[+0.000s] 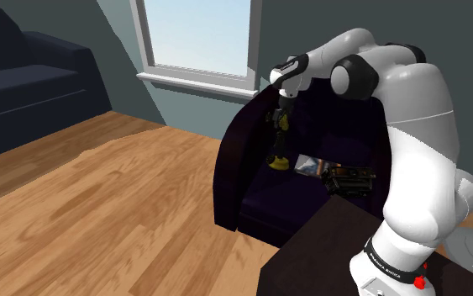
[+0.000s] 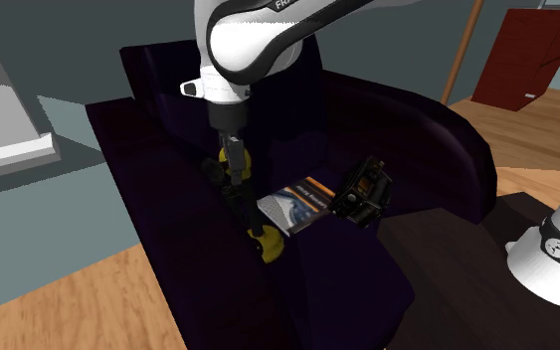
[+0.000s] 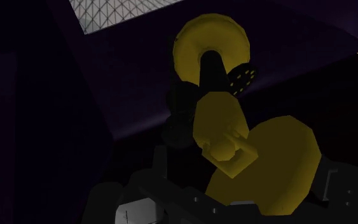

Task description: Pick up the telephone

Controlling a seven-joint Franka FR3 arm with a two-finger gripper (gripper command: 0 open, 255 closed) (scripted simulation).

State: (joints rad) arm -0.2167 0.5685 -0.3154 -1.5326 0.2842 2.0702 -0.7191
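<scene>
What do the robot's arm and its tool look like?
The arm is glossy white, built of rounded, bulging links with dark grey joints between them. A black band with small white lettering rings its lowest link, with a small red mark just beside it. The tool is all black and narrow.

Rounded white arm [image 1: 419, 118], dark joints, black lettered band [image 1: 387, 259], all-black hand [image 2: 232, 144]
</scene>
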